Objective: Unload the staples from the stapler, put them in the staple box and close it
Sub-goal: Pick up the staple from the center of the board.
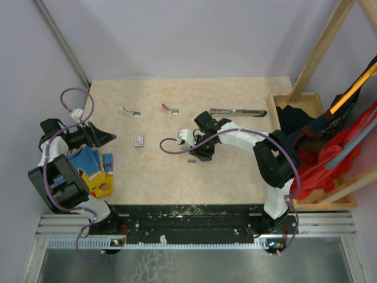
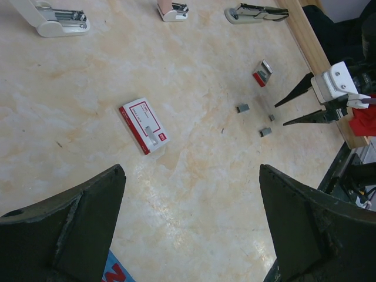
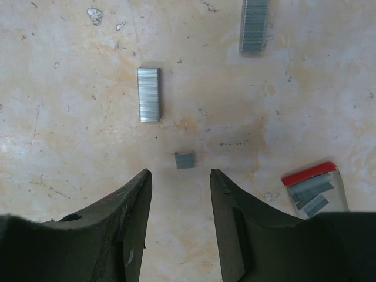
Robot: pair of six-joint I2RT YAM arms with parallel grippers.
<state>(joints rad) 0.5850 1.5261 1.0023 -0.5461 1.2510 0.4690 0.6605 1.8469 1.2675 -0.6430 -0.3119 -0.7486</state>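
Pale marbled desk [image 1: 235, 177] lies under both arms. Over it the right hand [image 3: 179, 176] is half open and holds nothing. Tiny grey metal staple strips [image 3: 184, 159] lie just past its fingertips. The slim black-and-silver stapler [image 1: 235, 111] lies farther beyond it. The left hand [image 2: 191, 170] is wide open and empty.

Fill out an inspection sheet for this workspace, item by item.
Surface: beige marbled tabletop, scuffed.
Job's things: slim black-and-silver stapler lying far right; grey staple strips loose on the table.
Clutter: white-and-red staple box, white stapler, small open stapler with pinkish-red handle, red-topped clear packet, blue-and-yellow cloth.
Grippers: left gripper open, empty; right gripper open, empty, over the strips.
Cables: purple cables looped at both arms.
Surroundings: wooden crate holding red and black fabric, right.
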